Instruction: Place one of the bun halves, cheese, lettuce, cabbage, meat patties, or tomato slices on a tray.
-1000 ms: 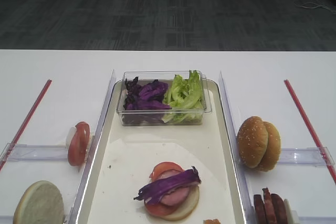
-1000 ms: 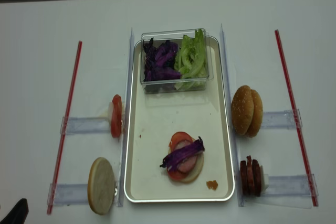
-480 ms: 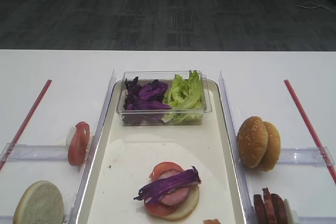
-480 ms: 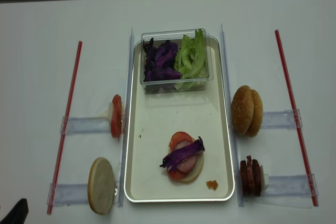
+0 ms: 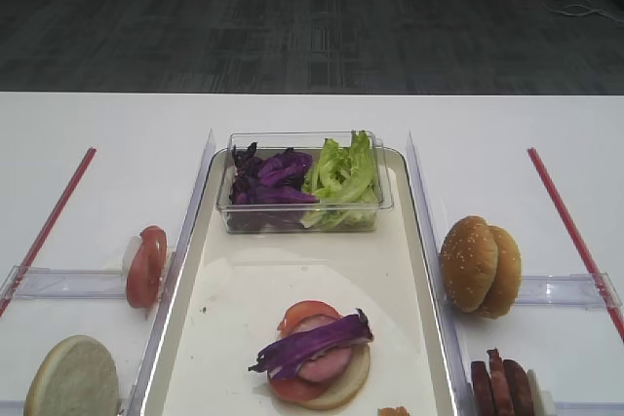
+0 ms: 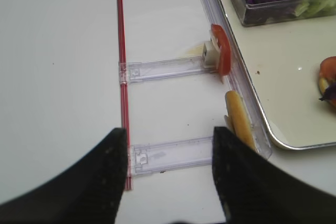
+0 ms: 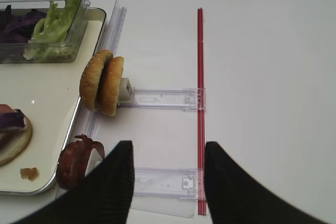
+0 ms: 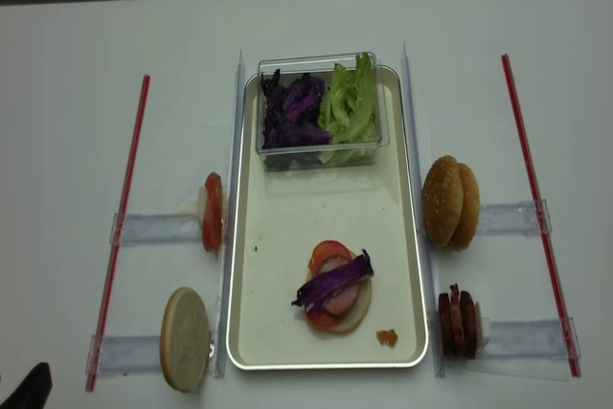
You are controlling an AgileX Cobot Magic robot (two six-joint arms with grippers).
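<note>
Right gripper (image 7: pixel 167 182) hangs over bare desk (image 7: pixel 262 77) with its dark fingers (image 7: pixel 113 182) spread apart and nothing between them, just right of the tray's corner. Beside its left finger the dark meat patties (image 7: pixel 76 163) stand on edge in a clear rack (image 7: pixel 168 179), and farther out two sesame bun halves (image 7: pixel 102 83) stand upright in another rack, a red strip (image 7: pixel 200 103) running along the racks' outer ends. Over on the other side, the left gripper (image 6: pixel 169 174) is part open as well, holding nothing, hovering above a rack just beside a pale bun half (image 6: pixel 239 121) on edge; the tomato slices (image 6: pixel 221 50) stand in the next rack beyond. In the middle, the tray (image 8: pixel 287 208) carries the stack at its near end: a flat bun base, tomato and a pink meat slice, with the cabbage (image 8: pixel 333 281) strip draped across the top, touching them. At the tray's far end a clear tub (image 8: pixel 321 110) holds more purple shreds on the left and the lettuce (image 8: pixel 350 102) on the right. A small orange crumb (image 8: pixel 387 337) lies near the tray's near right corner.
</note>
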